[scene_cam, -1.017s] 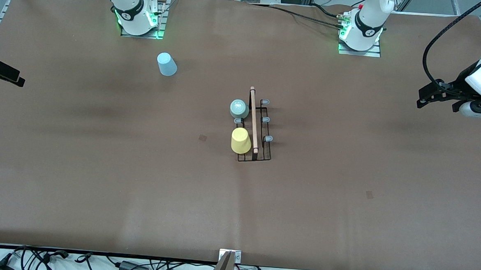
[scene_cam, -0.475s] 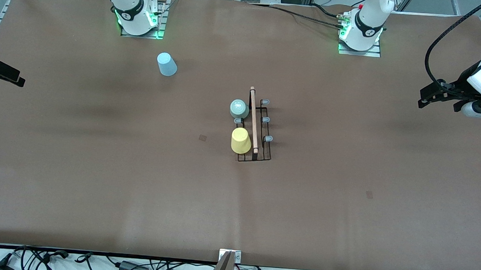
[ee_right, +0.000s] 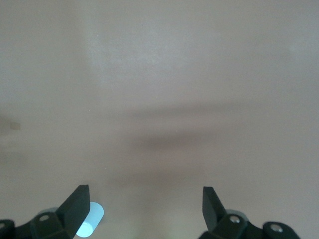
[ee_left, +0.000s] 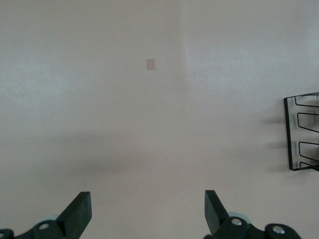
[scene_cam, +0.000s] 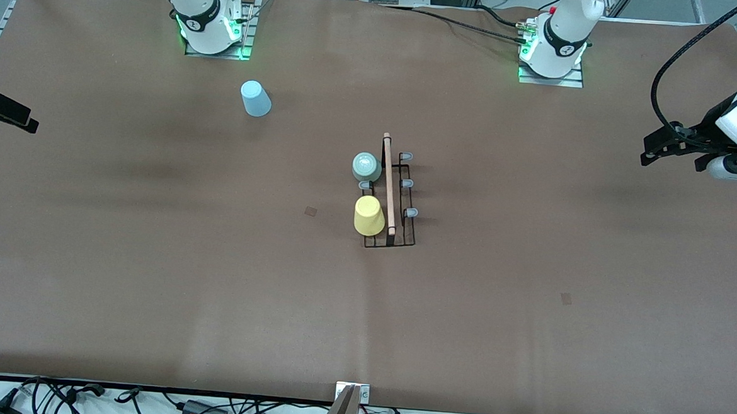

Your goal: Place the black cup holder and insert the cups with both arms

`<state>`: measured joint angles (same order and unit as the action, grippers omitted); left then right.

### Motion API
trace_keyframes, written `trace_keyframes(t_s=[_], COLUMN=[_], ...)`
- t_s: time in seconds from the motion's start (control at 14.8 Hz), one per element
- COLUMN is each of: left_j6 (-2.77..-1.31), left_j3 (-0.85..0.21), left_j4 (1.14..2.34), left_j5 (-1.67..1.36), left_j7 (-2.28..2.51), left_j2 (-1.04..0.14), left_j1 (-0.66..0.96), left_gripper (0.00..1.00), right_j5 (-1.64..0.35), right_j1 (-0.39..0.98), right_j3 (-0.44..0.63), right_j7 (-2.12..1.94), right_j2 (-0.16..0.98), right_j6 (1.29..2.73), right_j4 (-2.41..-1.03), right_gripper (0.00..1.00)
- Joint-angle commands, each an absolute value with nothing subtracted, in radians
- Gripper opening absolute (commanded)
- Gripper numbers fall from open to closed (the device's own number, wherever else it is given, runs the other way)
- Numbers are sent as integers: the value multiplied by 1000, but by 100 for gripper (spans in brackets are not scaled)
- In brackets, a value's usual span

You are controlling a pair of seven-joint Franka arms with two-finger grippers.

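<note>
At the centre of the frame, on the brown surface (scene_cam: 151,252), the black cup holder (scene_cam: 393,199) is seen standing with its light wooden rod handle (scene_cam: 388,181) running toward the camera. Two cups are already seated upside down on its pegs: the pale green cup (scene_cam: 366,166) above and the yellow cup (scene_cam: 368,215) below it in the frame. The light blue cup (scene_cam: 255,98) is left upside down in the upper left of the frame, near the right arm's base, well apart from the holder.

The left hand (scene_cam: 650,148) is held at the right edge of the frame, its fingers spread apart with nothing between them. The right hand (scene_cam: 29,125) is held at the left edge, likewise spread and empty.

The blue cup is judged light, thin-walled and smooth, so it could slip or tip. It is best taken across its tapered wall, near the middle, with gentle pressure.
</note>
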<state>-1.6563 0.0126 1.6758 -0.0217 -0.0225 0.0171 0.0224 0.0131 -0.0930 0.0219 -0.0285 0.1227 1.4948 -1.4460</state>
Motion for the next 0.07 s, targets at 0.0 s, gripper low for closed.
trace_keyframes(t_s=[0.0], left_j6=[-1641], left_j3=[14], left_j4=[1666], left_j5=[-26], left_j7=[-37], left_j2=[20], left_j1=[20], left_gripper=[100], right_j5=[14], right_j1=[-109], right_j3=[5], right_j7=[-44], right_j2=[112], right_j6=[1491], right_j4=[-1447], right_gripper=[100])
